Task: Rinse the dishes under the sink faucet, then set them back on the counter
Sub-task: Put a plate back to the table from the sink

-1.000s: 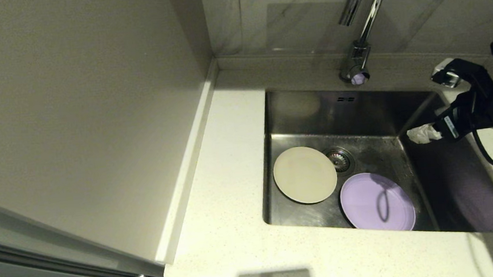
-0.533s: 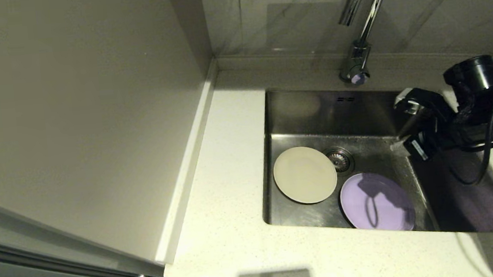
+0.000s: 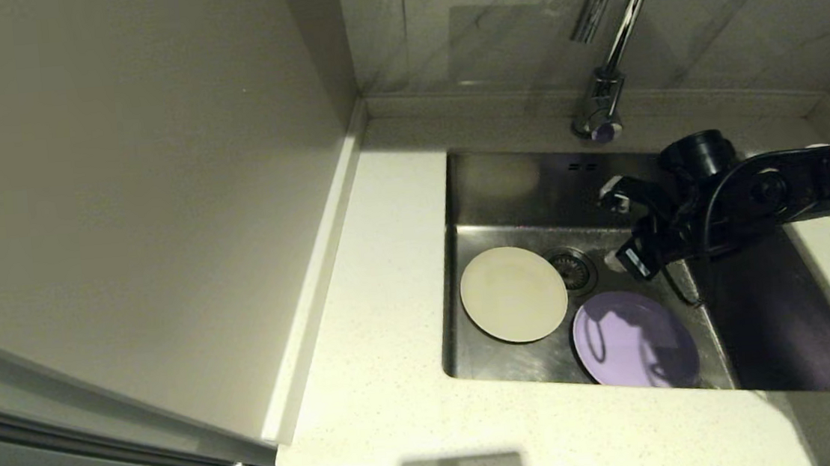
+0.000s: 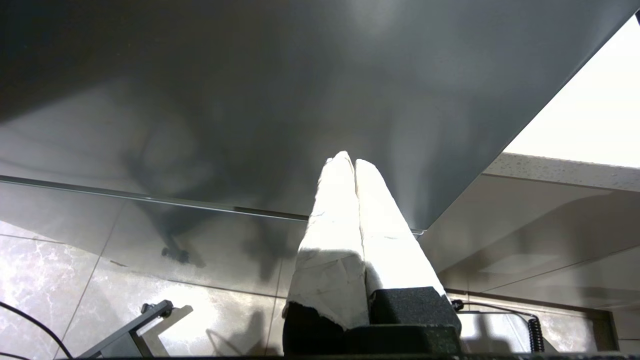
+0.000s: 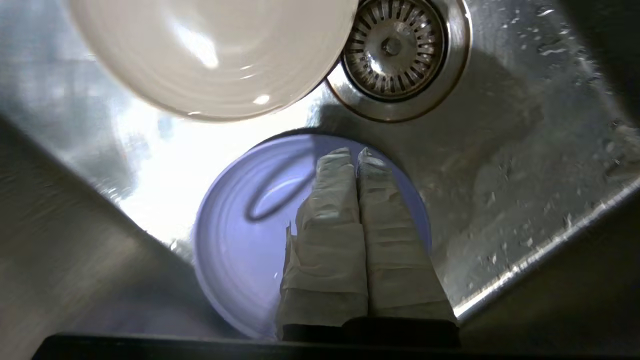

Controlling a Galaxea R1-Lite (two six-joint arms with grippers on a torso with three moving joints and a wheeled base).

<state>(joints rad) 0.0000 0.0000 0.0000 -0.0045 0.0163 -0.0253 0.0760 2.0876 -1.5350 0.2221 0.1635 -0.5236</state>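
The right pincer [image 5: 356, 155] hangs inside the square brushed-steel sink [image 3: 768, 322], its taped fingers pressed together on nothing, above the round lavender plate [image 3: 635, 340] on the basin floor. The round cream plate [image 3: 513, 293] lies beside it, by the metal drain strainer [image 3: 572, 269]. No bowl shows. The left pincer [image 4: 355, 162] is parked away from the sink, fingers together. From here the risk is that closed fingers meet the flat, wet plate and skid it against the sink wall, never catching its rim. The chrome gooseneck faucet [image 3: 611, 28] stands at the back of the speckled off-white bench [image 3: 388, 355].

Pale marbled wall tiles [image 3: 487, 24], marbled floor tiles [image 4: 45, 270] below.
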